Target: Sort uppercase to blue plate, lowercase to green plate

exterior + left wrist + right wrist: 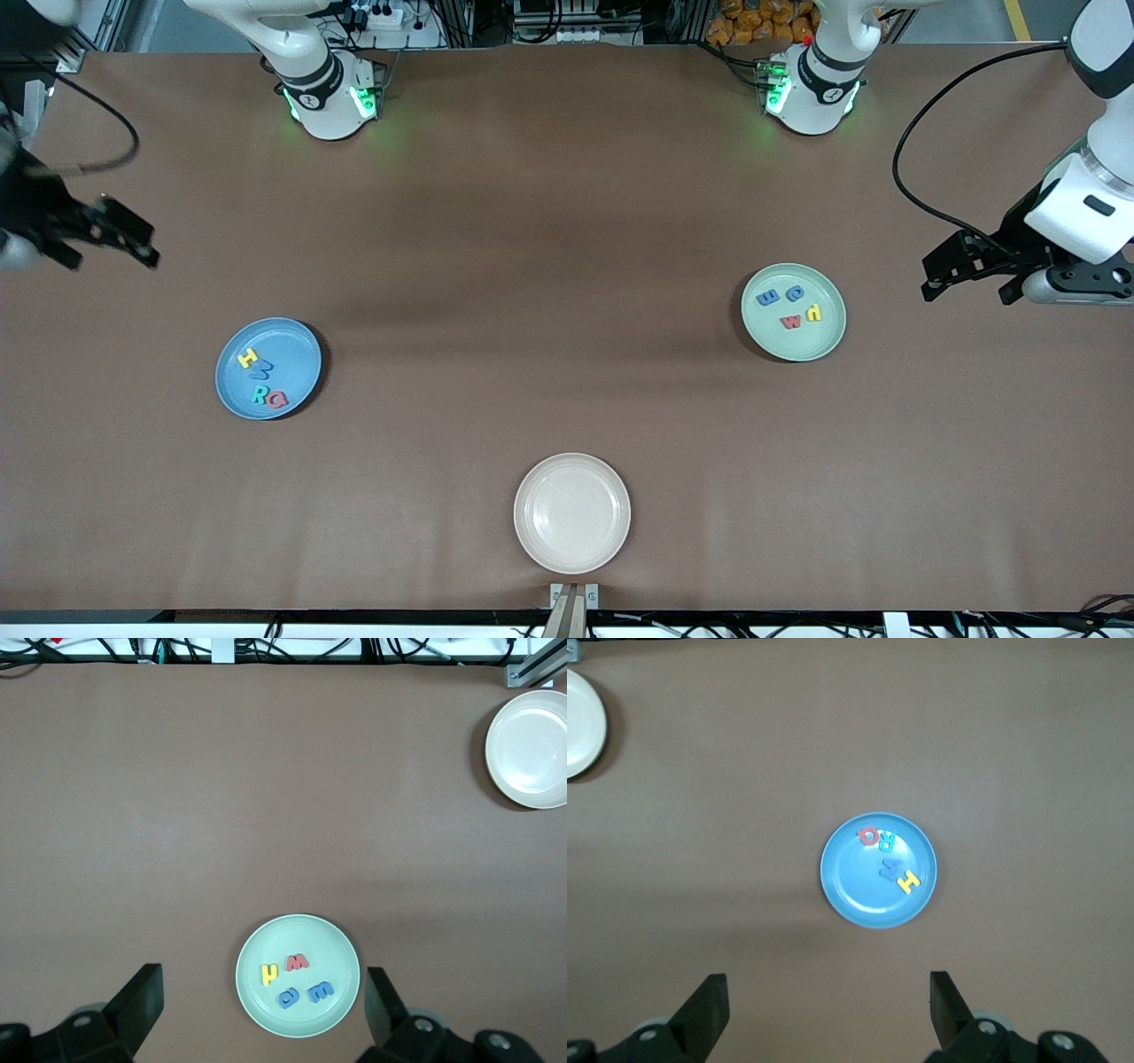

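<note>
Both grippers, left [970, 270] and right [111, 235], hang spread wide over bare table at its ends; uppercase [262, 381] lies in blue plate [297, 337], lowercase [791, 307] in green plate [819, 341].

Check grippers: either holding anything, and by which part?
Nothing held. Left gripper and right gripper are both open and empty, up over bare table.

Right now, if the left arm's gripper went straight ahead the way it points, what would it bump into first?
Probably the green plate. The left gripper, fingers open and empty, points down at it, with only bare table around it. Depth is unclear.
</note>
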Tool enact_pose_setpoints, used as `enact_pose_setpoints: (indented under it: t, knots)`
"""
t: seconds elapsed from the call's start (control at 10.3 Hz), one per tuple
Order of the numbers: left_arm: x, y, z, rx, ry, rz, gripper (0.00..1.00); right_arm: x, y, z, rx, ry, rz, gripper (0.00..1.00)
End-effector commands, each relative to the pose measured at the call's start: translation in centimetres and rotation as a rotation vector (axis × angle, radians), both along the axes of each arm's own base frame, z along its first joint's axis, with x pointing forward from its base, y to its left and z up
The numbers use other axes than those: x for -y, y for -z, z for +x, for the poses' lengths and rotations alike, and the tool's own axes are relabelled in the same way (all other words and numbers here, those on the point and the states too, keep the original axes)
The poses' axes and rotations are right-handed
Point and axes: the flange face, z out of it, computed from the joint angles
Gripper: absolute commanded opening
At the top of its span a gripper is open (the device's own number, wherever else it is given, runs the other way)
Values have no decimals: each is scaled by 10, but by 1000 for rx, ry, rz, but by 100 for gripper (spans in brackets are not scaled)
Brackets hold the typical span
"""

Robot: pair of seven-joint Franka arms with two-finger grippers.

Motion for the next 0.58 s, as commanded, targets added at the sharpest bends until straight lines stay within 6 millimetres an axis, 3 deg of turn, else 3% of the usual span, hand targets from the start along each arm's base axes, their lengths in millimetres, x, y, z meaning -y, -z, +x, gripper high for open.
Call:
enact_pose_setpoints:
  t: [0.0,0.49]
  knots:
    - [-4,-3,-7,5,20,26,100,0,-51,-13,3,-14,19,100]
    - [-6,-2,-8,-17,16,20,100,1,-59,-19,-26,-9,12,100]
